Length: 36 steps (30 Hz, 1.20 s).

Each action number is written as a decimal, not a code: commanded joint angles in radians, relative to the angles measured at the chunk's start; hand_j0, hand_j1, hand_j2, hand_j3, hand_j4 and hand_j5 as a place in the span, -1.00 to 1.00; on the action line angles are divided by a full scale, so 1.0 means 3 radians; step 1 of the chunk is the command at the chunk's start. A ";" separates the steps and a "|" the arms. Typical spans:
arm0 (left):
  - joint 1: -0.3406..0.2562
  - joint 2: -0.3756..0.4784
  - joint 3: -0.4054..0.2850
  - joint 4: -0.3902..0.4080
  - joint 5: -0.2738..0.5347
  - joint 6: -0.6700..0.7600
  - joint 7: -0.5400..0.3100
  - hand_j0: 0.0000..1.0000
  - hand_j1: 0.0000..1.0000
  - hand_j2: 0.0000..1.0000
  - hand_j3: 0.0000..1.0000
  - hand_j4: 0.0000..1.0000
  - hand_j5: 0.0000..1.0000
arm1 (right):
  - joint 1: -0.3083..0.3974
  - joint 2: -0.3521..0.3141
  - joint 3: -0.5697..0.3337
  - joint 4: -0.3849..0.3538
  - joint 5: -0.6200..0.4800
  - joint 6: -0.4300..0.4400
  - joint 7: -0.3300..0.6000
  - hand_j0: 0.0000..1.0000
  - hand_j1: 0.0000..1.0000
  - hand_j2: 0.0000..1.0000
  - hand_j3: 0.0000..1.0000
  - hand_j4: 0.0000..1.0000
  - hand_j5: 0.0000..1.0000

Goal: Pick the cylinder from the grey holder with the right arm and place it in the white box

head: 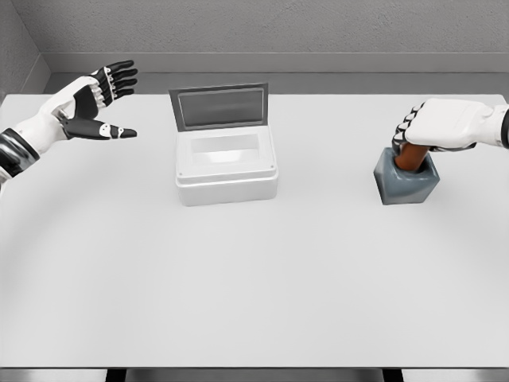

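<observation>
The cylinder (pixel 410 157) is a short reddish-brown post, standing upright in the grey holder (pixel 406 181) on the right side of the white bench (pixel 254 278). Only a narrow band of its side shows between the holder's rim and the fingers above it; its top is covered. The holder is a squat, dark grey block with sloping faces and an open socket on top.

The right robot hand (pixel 429 127) comes in from the right edge and sits directly over the cylinder, fingers curled down around its upper part. The grip looks closed on the cylinder, though the palm hides the actual contact, so how firmly it is held cannot be judged.

The white box (pixel 227 167) stands well to the left of the holder, near the middle of the bench toward the far side. Its grey-framed lid (pixel 219 106) is raised upright at the back, leaving the shallow interior open from above. The stretch of bench between holder and box is bare.

The left robot hand (pixel 99 103) hovers at the far left, above the bench edge, fingers spread and thumb extended, holding nothing.
</observation>
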 commanded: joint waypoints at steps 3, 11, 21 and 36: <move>0.0000 0.0002 0.0001 0.0005 0.0020 0.0002 0.0000 1.00 1.00 1.00 1.00 1.00 1.00 | -0.0005 -0.0020 -0.0011 -0.0036 -0.0021 0.0008 -0.0001 0.06 0.06 0.06 0.06 0.06 0.06; 0.0000 0.0002 0.0006 0.0005 0.0020 0.0002 0.0000 1.00 1.00 1.00 1.00 1.00 1.00 | -0.0082 -0.0045 -0.0016 -0.0143 -0.0026 0.0008 -0.0001 0.05 0.05 0.05 0.05 0.05 0.05; -0.0005 0.0007 0.0001 0.0005 0.0020 0.0002 0.0000 1.00 1.00 1.00 1.00 1.00 1.00 | -0.0164 -0.0020 -0.0021 -0.0148 -0.0021 0.0008 -0.0001 0.05 0.05 0.05 0.05 0.05 0.05; 0.0000 0.0002 0.0001 0.0015 0.0015 -0.0008 0.0000 1.00 1.00 1.00 1.00 1.00 1.00 | -0.0348 0.0374 0.0081 -0.0118 0.0000 0.0008 -0.0001 0.05 0.05 0.05 0.05 0.05 0.05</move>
